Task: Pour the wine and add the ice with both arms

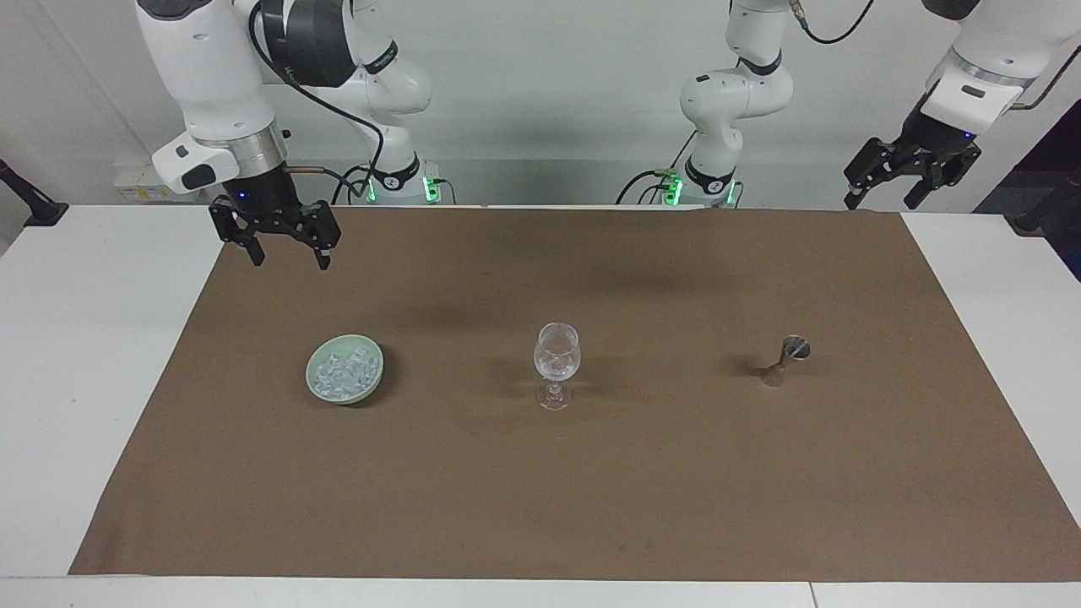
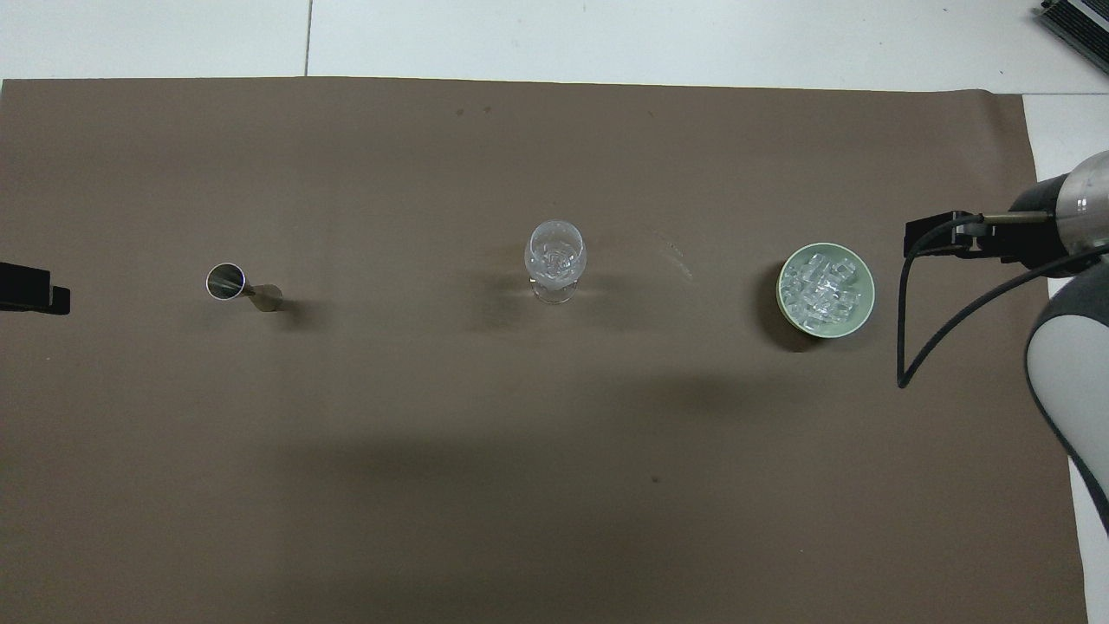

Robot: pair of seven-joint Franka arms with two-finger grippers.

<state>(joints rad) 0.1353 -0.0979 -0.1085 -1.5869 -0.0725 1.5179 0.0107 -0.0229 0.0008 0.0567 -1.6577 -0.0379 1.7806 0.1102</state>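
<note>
A clear stemmed wine glass stands mid-mat with a few clear cubes in its bowl; it also shows in the overhead view. The ice fills a pale green bowl toward the right arm's end; the bowl's rim and the ice also show from overhead. A small metal jigger stands toward the left arm's end, also seen from overhead. My right gripper hangs open and empty, raised over the mat's edge beside the bowl. My left gripper is open and empty, raised over the mat's corner at its own end, waiting.
A brown mat covers most of the white table. From overhead only a black tip of the left gripper and part of the right gripper show. A black cable hangs from the right wrist.
</note>
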